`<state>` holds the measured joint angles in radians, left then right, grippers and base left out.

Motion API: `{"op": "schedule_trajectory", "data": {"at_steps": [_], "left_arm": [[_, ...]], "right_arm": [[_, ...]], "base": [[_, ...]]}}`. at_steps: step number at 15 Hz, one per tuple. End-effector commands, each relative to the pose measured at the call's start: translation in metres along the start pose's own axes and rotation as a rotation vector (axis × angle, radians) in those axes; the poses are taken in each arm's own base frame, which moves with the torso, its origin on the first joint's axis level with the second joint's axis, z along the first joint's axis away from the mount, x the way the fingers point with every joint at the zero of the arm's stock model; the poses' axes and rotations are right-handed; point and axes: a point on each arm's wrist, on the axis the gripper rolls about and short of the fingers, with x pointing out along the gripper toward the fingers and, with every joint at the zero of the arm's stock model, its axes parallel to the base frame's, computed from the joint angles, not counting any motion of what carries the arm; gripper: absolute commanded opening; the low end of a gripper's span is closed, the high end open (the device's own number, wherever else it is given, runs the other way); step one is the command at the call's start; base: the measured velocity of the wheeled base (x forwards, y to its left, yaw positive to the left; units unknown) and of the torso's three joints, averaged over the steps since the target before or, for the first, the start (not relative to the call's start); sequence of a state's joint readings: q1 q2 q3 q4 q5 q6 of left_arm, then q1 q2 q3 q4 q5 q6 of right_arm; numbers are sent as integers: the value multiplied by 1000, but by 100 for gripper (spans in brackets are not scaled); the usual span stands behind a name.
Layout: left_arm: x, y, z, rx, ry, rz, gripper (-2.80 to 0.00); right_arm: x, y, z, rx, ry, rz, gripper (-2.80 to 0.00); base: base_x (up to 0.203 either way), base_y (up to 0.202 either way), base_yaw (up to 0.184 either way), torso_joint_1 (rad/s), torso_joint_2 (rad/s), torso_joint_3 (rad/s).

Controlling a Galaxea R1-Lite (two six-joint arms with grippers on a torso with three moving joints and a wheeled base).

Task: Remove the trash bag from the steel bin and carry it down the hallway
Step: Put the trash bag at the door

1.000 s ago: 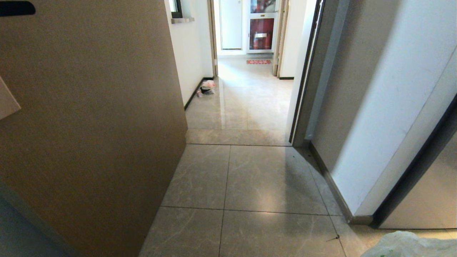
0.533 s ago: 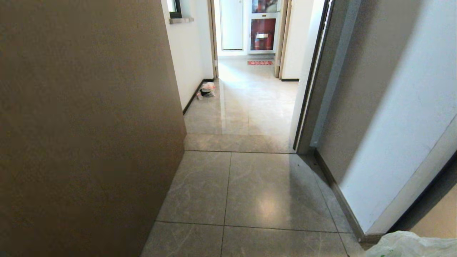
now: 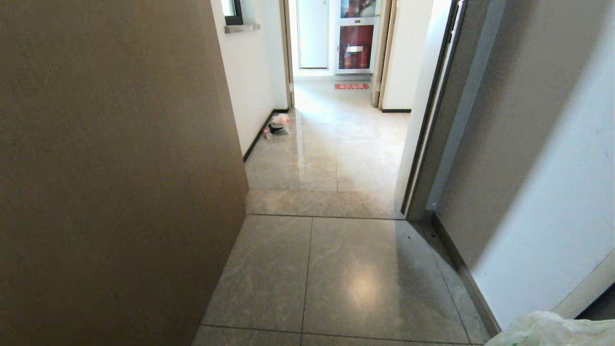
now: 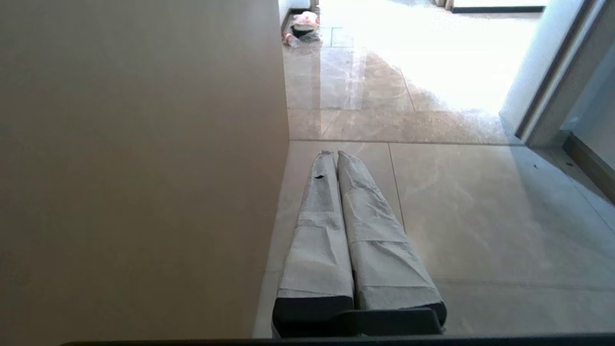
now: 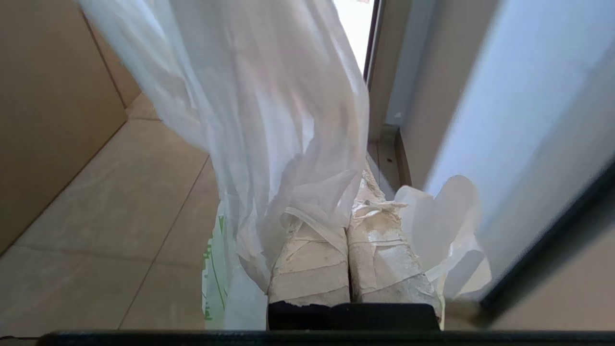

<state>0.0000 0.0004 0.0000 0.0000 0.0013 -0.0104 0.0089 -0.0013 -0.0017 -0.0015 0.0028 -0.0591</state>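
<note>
- Fingers of the right gripper (image 5: 347, 226) are clenched on the bunched plastic of the trash bag (image 5: 269, 125); in the right wrist view the thin white film drapes up and over the taped fingers and fills the upper middle of the frame, with green print at the lower middle.
- Fingers of the left gripper (image 4: 335, 154) are pressed together with nothing between them, pointing along the floor beside the tan wall panel (image 4: 139, 163).
- In the head view only a crumpled white corner of the bag shows, at the lower right edge; neither arm appears there.
- No steel bin is in any view, so the bag is judged already out of it; the step in hand is the carry.
- Ahead, the hallway (image 3: 336, 144) runs through the middle of the head view, between the tan panel on the left and a door frame (image 3: 432, 125) on the right.
- A small heap of litter (image 3: 278, 124) lies against the left baseboard further on.
- Next move calls for driving straight through the gap, keeping the hanging bag off the right-hand frame.
</note>
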Motion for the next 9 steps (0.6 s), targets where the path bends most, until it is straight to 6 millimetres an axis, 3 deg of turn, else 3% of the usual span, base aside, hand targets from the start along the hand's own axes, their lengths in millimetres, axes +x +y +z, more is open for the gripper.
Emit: {"op": "schedule_trajectory", "data": {"at_steps": [1,9], "left_arm": [[0,0,0,0,1,0,-280],[0,0,0,1,1,0,-280]], "right_arm": [[-3,0,-1,-1,-39,-2,-280],[-3,0,-1,-1,-39,-2,-280]], "base": [[196,0,-1,2,6,2],[192,0,1,2,1,1]]}}
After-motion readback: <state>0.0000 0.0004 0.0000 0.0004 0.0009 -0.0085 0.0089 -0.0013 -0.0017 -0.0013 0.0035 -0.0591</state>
